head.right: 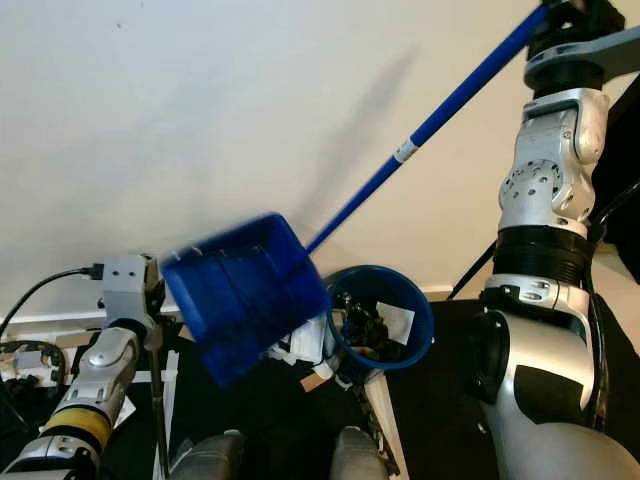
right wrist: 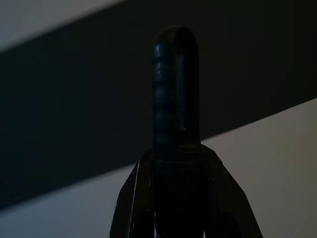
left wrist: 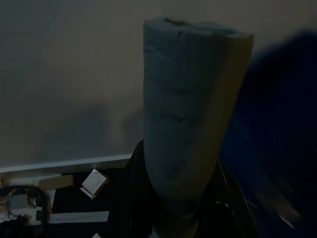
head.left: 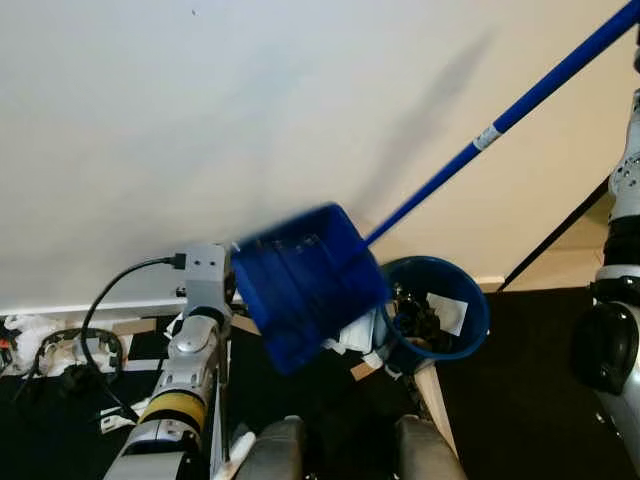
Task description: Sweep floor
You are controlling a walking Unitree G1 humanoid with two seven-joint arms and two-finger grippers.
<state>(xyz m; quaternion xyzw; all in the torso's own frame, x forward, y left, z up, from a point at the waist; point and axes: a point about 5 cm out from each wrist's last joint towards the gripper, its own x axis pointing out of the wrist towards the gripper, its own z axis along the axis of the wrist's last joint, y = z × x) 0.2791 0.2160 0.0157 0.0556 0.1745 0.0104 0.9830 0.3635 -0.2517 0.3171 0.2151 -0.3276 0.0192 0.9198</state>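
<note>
A blue dustpan (head.left: 305, 285), blurred, hangs tilted beside the rim of a blue bin (head.left: 482, 312) that holds paper and dark rubbish (head.left: 425, 320). Its long blue handle (head.left: 480, 140) rises to the upper right, where my right gripper (head.right: 565, 12) is shut on it. In the right wrist view the dark rounded handle end (right wrist: 174, 74) stands between that gripper's fingers (right wrist: 133, 208). My left arm (head.left: 190, 350) is raised at the lower left. My left gripper (left wrist: 173, 213) is shut on a grey foam handle (left wrist: 188, 99), and a thin pole (head.left: 224, 400) runs down from it.
A pale wall (head.left: 200, 120) with a white baseboard (head.left: 60, 305) is straight ahead. Black cables (head.left: 80, 350) and white scraps (head.left: 30, 330) lie on the dark floor at the left. Crumpled paper (head.left: 355, 330) lies beside the bin. My knees (head.left: 340, 450) show at the bottom.
</note>
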